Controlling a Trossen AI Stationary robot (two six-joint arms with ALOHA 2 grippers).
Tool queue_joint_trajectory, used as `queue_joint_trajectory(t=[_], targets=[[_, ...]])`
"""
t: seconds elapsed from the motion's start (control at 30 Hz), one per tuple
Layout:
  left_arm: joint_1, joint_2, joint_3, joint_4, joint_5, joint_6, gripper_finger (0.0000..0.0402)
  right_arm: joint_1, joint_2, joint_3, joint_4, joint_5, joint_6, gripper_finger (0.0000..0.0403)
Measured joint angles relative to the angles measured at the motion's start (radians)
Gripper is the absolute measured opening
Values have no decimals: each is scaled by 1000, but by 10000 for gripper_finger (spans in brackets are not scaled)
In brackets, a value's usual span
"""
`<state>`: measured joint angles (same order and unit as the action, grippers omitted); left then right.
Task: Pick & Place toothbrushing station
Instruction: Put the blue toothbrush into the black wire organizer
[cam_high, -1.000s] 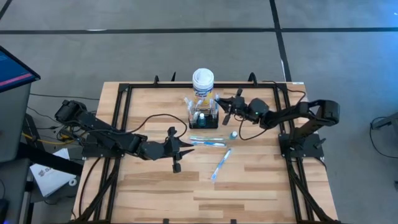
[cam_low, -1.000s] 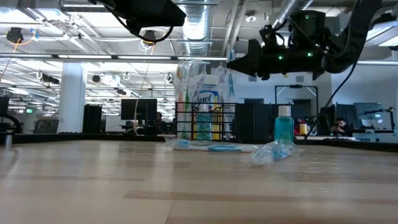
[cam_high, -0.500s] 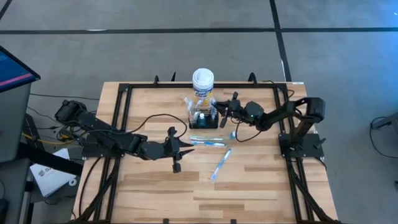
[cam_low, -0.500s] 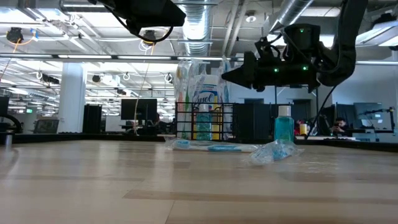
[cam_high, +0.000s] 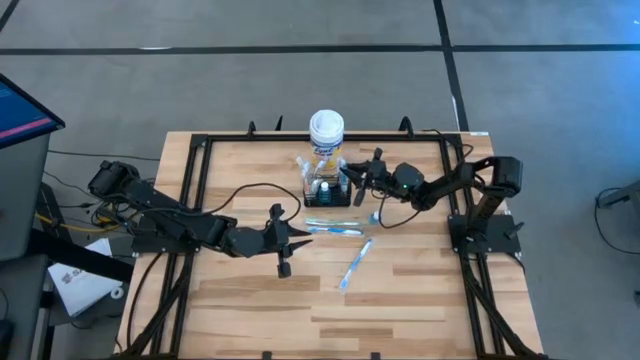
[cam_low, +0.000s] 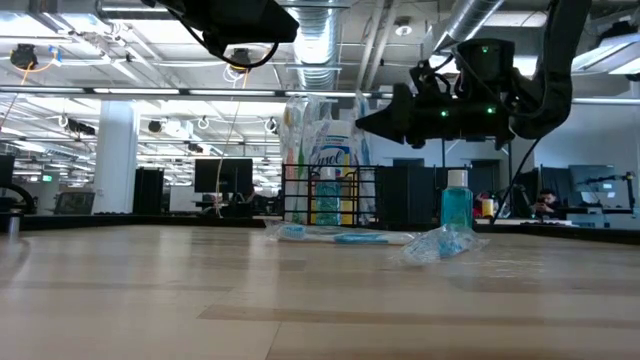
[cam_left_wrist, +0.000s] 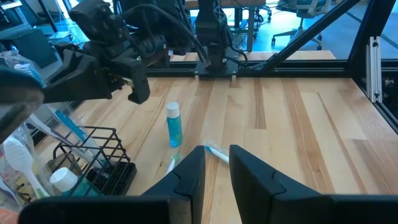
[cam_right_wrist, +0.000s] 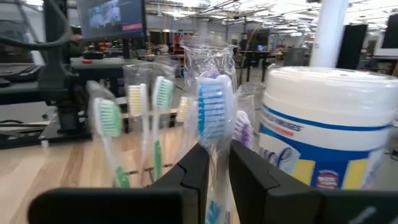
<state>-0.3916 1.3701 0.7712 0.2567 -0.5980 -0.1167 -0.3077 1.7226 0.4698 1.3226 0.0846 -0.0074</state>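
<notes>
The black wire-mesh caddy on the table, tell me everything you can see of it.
The small black rectangular wire-mesh caddy stands upright on the wooden table, directly in front of the white-lidded yellow canister. Wrapped toothbrushes stand in it, with a small bottle. The right gripper is at its side, jaws around a blue-bristled brush.

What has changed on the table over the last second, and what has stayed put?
The right gripper moved in toward the caddy, placing a wrapped toothbrush upright between its parting fingers. The left gripper, the canister, the small bottle and the toothbrushes lying on the table stayed as they were.
</notes>
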Motion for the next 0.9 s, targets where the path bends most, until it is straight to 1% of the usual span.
queue_joint_trajectory(t=[0.1,0.2,0.4,0.63,0.9], targets=[[0,0,0,0,0,0,66,-1,0,0,2,-33,0,53],[0,0,0,0,0,0,66,-2,0,0,2,-39,0,65],[0,0,0,-1,0,-1,66,-2,0,0,2,-39,-1,115],[0,0,0,-2,0,-1,66,0,-57,0,-14,-38,-8,165],[-3,0,0,-2,1,-3,66,-10,-137,0,-206,-36,-19,187]])
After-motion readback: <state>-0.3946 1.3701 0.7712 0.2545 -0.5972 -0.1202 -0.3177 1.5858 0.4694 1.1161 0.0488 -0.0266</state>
